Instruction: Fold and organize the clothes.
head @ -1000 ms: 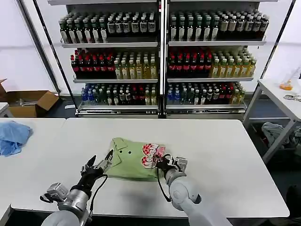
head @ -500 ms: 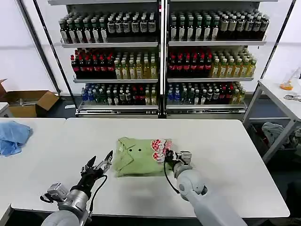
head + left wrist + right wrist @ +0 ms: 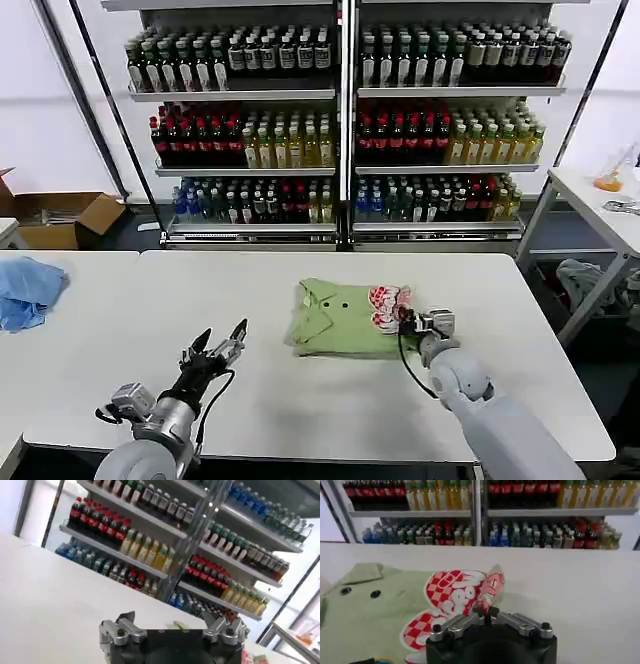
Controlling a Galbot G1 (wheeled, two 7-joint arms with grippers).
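Green cotton, soft and light, made up the folded light green polo shirt [image 3: 345, 318] with its collar, small buttons and pink-red and white checked cartoon print; it lay in a compact bundle on the white desk [image 3: 300, 400], a little right of centre. Such cloth would likely slump and unfold if lifted by one corner, so a hem or a doubled edge looked the safest hold. The right gripper [image 3: 411, 318] had its fingers pinched together on the print-side edge of the shirt, seen close in the right wrist view [image 3: 485, 611]. The left gripper [image 3: 215, 345] hovered well apart from the shirt, fingers spread and holding nothing. Bare desk lay all around, with the far edge nearest. A crumpled light blue cloth [image 3: 28, 290] sat far off to the left.
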